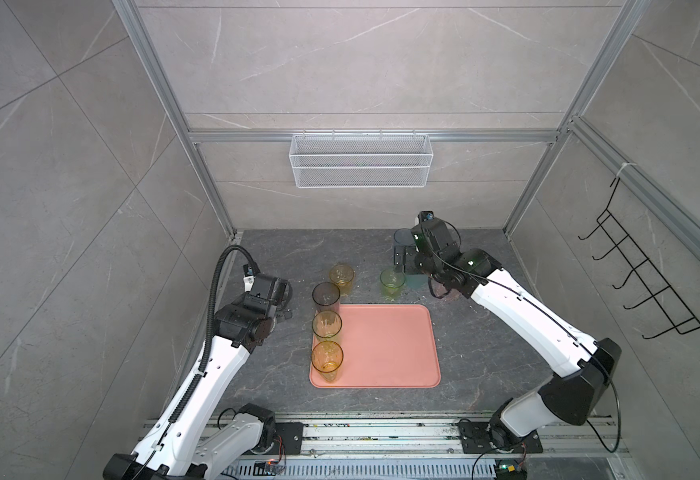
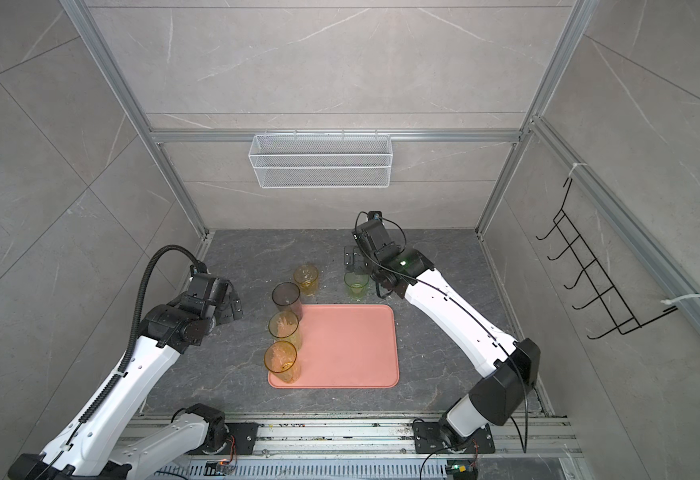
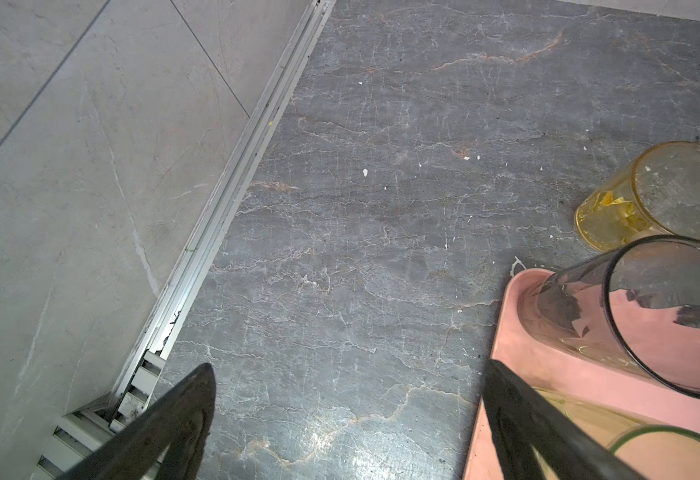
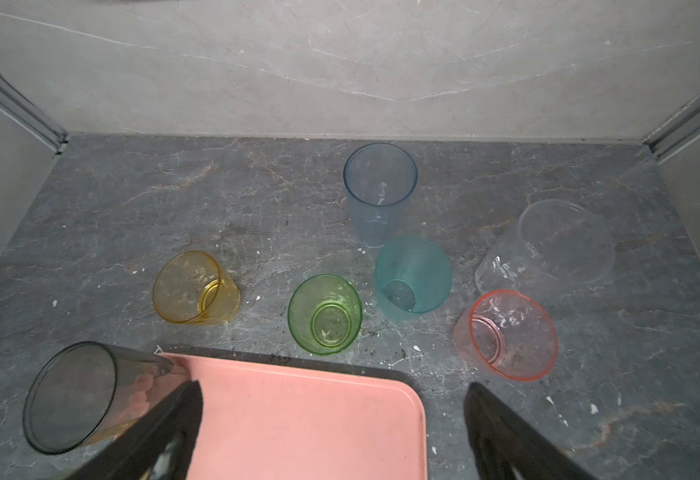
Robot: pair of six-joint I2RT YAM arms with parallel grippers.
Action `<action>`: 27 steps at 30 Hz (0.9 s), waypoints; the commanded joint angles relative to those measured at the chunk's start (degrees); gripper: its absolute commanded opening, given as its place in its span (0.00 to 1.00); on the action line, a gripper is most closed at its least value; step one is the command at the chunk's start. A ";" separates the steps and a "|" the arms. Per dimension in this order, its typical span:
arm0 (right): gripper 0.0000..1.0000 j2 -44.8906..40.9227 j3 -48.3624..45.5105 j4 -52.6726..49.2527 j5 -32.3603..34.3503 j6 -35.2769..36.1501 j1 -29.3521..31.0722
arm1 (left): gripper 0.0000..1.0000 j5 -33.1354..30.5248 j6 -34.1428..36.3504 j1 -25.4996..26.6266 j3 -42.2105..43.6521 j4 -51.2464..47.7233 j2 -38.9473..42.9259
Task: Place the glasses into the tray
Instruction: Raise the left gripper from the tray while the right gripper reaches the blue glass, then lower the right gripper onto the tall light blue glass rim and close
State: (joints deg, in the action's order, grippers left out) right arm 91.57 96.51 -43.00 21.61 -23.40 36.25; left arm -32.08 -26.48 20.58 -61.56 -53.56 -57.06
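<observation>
Matte grey stone-look walls [image 1: 361,62] enclose a dark, white-veined tabletop [image 1: 477,353] flecked with pale chips. The left arm [image 1: 215,365] and right arm [image 1: 527,316] are smooth white shells with black joints. The left gripper [image 3: 350,370] has its flat black fingers spread wide with nothing between them, over bare stone just beside the tray. The right gripper [image 4: 334,386] is likewise spread and empty, raised above the glasses that stand beyond the tray.

The tray [image 1: 390,349] is a flat salmon-pink rounded rectangle with a low rim, lying mid-table. A white wire basket [image 1: 361,166] of fine mesh hangs on the back wall.

Three tall straight-sided translucent glasses stand upright in a column along the tray's left edge: the smoky grey tumbler [image 1: 326,297] in the far corner, the yellow-green tumbler [image 1: 326,328] in the middle and the amber tumbler [image 1: 327,359] nearest.

On the stone past the tray stand the tall blue tumbler [image 4: 379,195] and the clear tumbler [image 4: 548,249], then the shorter tapered ones: the frosted teal tumbler [image 4: 412,278], the red-rimmed pink tumbler [image 4: 512,334], the green tumbler [image 4: 325,313] and the short amber tumbler [image 4: 194,293]
</observation>
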 commanded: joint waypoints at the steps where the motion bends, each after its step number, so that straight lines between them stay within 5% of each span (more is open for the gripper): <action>1: 1.00 3.01 4.78 -4.20 -0.74 -0.77 -2.58 | 1.00 2.55 3.57 -0.27 -0.01 0.87 1.82; 10: 1.00 13.53 13.85 -2.92 -4.95 -0.01 -8.77 | 1.00 13.81 8.86 -0.36 5.37 6.28 3.02; 27: 0.98 34.38 31.71 -3.03 -6.66 -3.14 -14.17 | 1.00 12.44 9.08 -1.46 5.69 4.64 2.20</action>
State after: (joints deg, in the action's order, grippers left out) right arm 123.22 124.09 -44.03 15.57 -25.02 22.06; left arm -20.32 -18.35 19.79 -55.57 -49.47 -54.61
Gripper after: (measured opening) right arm 0.984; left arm 0.997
